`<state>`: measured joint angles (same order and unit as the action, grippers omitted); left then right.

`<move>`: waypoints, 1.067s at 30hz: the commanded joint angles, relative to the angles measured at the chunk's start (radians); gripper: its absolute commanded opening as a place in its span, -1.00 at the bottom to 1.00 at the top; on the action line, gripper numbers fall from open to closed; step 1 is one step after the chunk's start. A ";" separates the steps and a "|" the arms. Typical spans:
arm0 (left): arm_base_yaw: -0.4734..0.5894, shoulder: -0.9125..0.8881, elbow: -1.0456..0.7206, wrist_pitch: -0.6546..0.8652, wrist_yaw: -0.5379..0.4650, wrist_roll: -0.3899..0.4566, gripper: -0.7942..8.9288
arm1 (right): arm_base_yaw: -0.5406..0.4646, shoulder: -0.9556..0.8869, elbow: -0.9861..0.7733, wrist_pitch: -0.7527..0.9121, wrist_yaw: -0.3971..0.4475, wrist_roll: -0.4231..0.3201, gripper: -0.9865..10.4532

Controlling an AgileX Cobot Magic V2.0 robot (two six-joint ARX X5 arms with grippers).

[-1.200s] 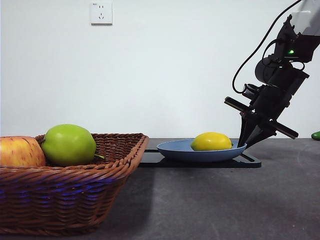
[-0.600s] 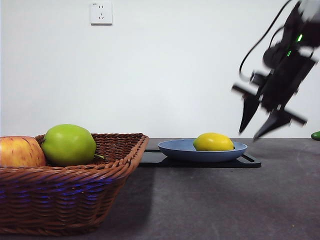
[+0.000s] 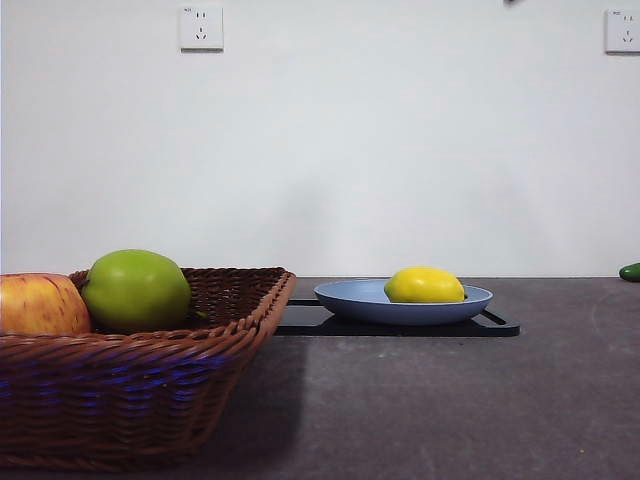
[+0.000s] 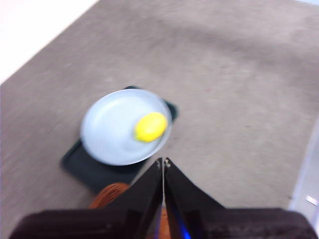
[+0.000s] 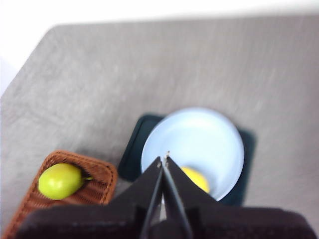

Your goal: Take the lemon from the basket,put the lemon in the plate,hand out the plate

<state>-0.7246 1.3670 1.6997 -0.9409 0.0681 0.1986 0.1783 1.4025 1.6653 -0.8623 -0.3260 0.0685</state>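
Note:
The yellow lemon (image 3: pixel 424 285) lies in the light blue plate (image 3: pixel 345 296), which rests on a flat black tray (image 3: pixel 400 325). The wicker basket (image 3: pixel 150 385) stands near at the left and holds a green apple (image 3: pixel 136 290) and a red-yellow apple (image 3: pixel 40 304). Both arms are high above the table, out of the front view. My left gripper (image 4: pixel 163 162) is shut and empty; its view shows the lemon (image 4: pixel 150 126) in the plate (image 4: pixel 109 127). My right gripper (image 5: pixel 163 158) is shut and empty, above the plate (image 5: pixel 199 137), lemon (image 5: pixel 197 178) and basket (image 5: pixel 99 174).
A small green thing (image 3: pixel 631 271) lies at the table's far right edge. Two wall sockets (image 3: pixel 201 27) sit high on the white back wall. The grey table (image 3: pixel 450 400) stretches in front of the tray.
The arm at the plate's right rim let go, rose up and left the front view. The plate with the lemon settled flat on the tray.

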 commanded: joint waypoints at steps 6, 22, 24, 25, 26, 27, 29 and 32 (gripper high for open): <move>0.201 -0.046 -0.021 0.040 0.018 0.011 -0.82 | 0.266 -0.180 -0.071 0.048 0.385 -0.078 -0.82; 0.319 -0.553 -0.745 0.506 0.016 -0.032 -0.82 | 0.439 -0.605 -0.858 0.660 0.578 -0.070 -0.82; 0.323 -0.623 -0.858 0.570 0.016 -0.061 -0.82 | 0.441 -0.657 -0.953 0.715 0.598 -0.070 -0.82; 0.323 -0.652 -0.905 0.592 0.016 -0.073 -0.82 | 0.441 -0.678 -0.990 0.735 0.598 -0.070 -0.82; 0.323 -0.684 -0.959 0.623 0.016 -0.087 -0.82 | 0.441 -0.702 -1.029 0.755 0.598 -0.068 -0.82; 0.323 -0.715 -1.011 0.651 0.017 -0.104 -0.82 | 0.441 -0.724 -1.064 0.771 0.598 -0.065 -0.82; 0.323 -0.775 -1.099 0.698 0.018 -0.147 -0.82 | 0.441 -0.760 -1.115 0.783 0.598 -0.059 -0.82; 0.323 -0.845 -1.186 0.765 0.009 -0.185 -0.82 | 0.440 -0.787 -1.150 0.782 0.598 -0.058 -0.82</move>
<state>-0.4000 0.5274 0.5053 -0.2100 0.0811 0.0544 0.6098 0.6125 0.5079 -0.1005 0.2661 0.0029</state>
